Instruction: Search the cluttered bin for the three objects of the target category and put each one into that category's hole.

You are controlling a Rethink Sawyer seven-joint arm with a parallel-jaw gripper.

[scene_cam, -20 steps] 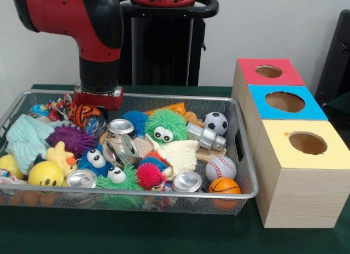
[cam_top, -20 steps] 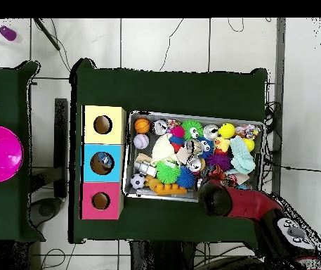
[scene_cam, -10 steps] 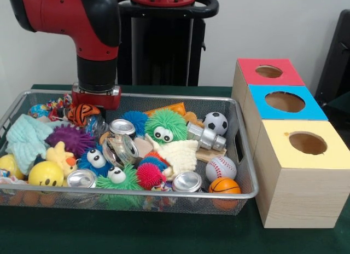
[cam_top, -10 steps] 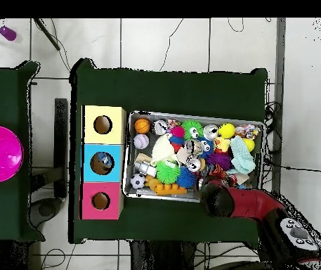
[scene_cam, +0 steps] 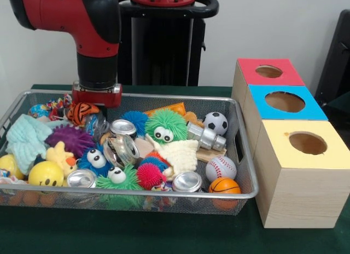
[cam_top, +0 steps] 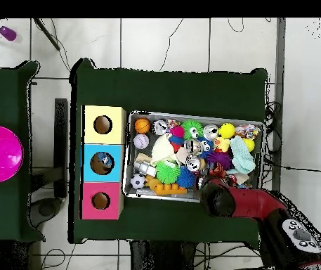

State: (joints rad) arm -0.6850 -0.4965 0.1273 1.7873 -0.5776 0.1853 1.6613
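A wire mesh bin [scene_cam: 164, 194] holds a jumble of toys. In it lie a soccer ball [scene_cam: 215, 122], a baseball [scene_cam: 220, 167] and a small basketball [scene_cam: 223, 185] at the right end. Several drink cans lie among them, such as one at the front [scene_cam: 187, 182] and one in the middle [scene_cam: 121, 127]. Fuzzy googly-eyed balls, such as a green one [scene_cam: 164, 126], fill the centre. My gripper [scene_cam: 97, 97] hangs at the bin's far left, just above an orange striped ball [scene_cam: 83, 111]; its tips are hidden. From overhead the arm [cam_top: 220, 200] covers the bin's [cam_top: 191, 114] lower right rim.
Three wooden boxes stand in a row right of the bin, each with a round hole: red [scene_cam: 269, 71], blue [scene_cam: 284, 102], yellow [scene_cam: 307, 143]. A yellow smiley ball [scene_cam: 45, 173], a purple spiky ball [scene_cam: 71, 139] and a pale green knit cloth [scene_cam: 24, 139] fill the left end.
The arm has barely moved. The toys have not moved.
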